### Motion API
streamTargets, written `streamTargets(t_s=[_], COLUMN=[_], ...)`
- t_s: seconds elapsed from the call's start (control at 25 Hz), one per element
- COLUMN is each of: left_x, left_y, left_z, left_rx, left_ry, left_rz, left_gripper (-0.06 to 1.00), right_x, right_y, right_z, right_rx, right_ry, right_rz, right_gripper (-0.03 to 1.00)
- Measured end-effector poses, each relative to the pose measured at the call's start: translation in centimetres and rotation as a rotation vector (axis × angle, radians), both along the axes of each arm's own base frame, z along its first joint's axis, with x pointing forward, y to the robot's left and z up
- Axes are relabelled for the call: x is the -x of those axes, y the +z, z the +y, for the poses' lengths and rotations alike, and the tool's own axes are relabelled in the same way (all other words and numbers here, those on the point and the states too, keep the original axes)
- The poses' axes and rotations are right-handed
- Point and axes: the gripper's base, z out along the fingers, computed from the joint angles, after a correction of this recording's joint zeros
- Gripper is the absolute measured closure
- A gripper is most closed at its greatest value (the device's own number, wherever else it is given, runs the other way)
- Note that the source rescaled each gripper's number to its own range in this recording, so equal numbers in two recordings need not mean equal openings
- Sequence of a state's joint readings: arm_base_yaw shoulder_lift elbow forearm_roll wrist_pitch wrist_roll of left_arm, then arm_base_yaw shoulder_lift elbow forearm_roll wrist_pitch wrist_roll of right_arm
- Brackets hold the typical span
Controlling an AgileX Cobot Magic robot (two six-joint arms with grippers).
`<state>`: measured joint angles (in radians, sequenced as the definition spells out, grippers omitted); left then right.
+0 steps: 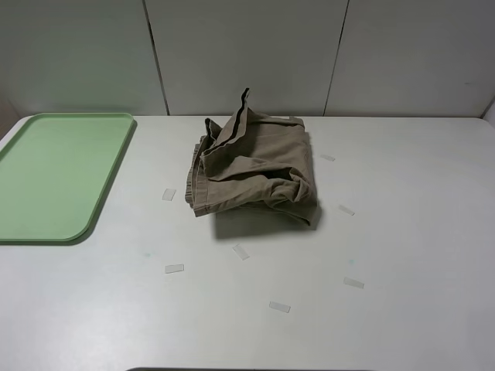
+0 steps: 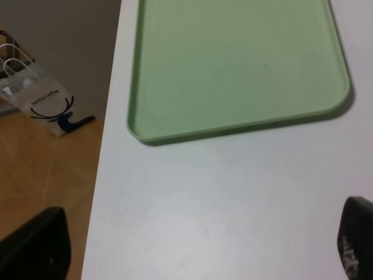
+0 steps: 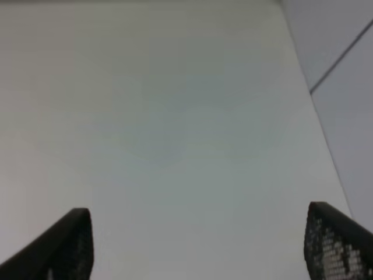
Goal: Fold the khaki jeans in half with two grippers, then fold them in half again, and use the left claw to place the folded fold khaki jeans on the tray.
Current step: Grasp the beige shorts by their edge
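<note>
Left tool is hanging over the desk just beside the pale green tray, jaws standing wide apart and gripping nothing. Right tool is gaping too, over plain desk. Khaki jeans are sitting bunched mid-desk, well apart from the tray, with small clear strips lying scattered around them.

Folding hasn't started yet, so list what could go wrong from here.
1. The khaki jeans lie bunched with one flap sticking up; a grasp may pinch several layers and give a crooked fold.
2. The tray sits well apart from them; a loose bundle could unfold while carried.
</note>
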<state>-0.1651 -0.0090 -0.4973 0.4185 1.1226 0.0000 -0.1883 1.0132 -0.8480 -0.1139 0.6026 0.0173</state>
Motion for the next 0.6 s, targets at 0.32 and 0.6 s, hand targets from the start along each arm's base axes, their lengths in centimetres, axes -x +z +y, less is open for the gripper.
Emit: streamTargets(t_s=[0.32, 0.6], left_x=[0.0, 0.0], left_y=[0.0, 0.0], left_z=[0.0, 0.0], left_rx=[0.000, 0.000], left_ry=[0.000, 0.000], left_rz=[0.000, 0.000], left_gripper=[0.03, 0.03], right_x=[4.6, 10.3], right_y=[3.5, 3.8], right_z=[3.9, 4.5], right_rx=[-0.050, -0.039], right_ry=[0.165, 0.229], right_rz=[-0.184, -0.390], right_gripper=[-0.01, -0.03])
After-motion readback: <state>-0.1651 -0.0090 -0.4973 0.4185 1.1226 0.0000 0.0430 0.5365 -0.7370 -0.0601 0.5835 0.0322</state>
